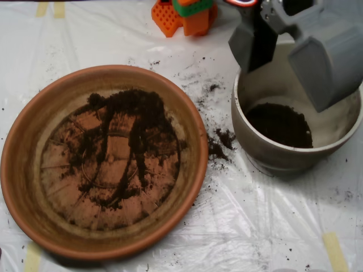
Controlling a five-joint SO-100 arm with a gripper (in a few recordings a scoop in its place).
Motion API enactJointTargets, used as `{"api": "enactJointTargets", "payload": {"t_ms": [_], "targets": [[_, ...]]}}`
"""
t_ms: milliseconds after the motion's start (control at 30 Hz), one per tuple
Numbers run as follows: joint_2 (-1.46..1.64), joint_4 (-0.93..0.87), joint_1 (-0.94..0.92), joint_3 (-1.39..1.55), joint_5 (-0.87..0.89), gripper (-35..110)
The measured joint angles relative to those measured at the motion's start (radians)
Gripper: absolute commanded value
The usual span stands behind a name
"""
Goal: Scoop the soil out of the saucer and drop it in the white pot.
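Grey tool [289, 54] gaping over white pot [249, 127], dark crumbly soil [127, 141] smeared thin across terracotta saucer [22, 164]

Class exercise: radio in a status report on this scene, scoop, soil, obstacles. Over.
Scoop open above the white pot. Soil in pot; thin layer left in saucer. Spilled crumbs between them; nothing blocking. Over.

No writing, label, brand, number or sign can be read anywhere here. The saucer [34, 187], the white pot [266, 150] and the grey scoop [295, 54] carry plain surfaces without marks. The plastic sheet [255, 226] on the table and its tape strips [336, 249] are blank too.
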State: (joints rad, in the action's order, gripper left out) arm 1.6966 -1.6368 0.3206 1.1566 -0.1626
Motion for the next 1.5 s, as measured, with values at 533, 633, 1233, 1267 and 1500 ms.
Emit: {"api": "enactJointTargets", "payload": {"t_ms": [533, 633, 1233, 1267, 1500], "targets": [[0.08, 0.083, -0.364, 0.225, 0.104, 46], [0.08, 0.153, -0.453, 0.365, 0.104, 47], [-0.374, 0.403, -0.724, 0.555, 0.009, 55], [-0.403, 0.391, -0.733, 0.528, 0.015, 55], [-0.446, 0.364, -0.749, 0.43, 0.008, 55]]}}
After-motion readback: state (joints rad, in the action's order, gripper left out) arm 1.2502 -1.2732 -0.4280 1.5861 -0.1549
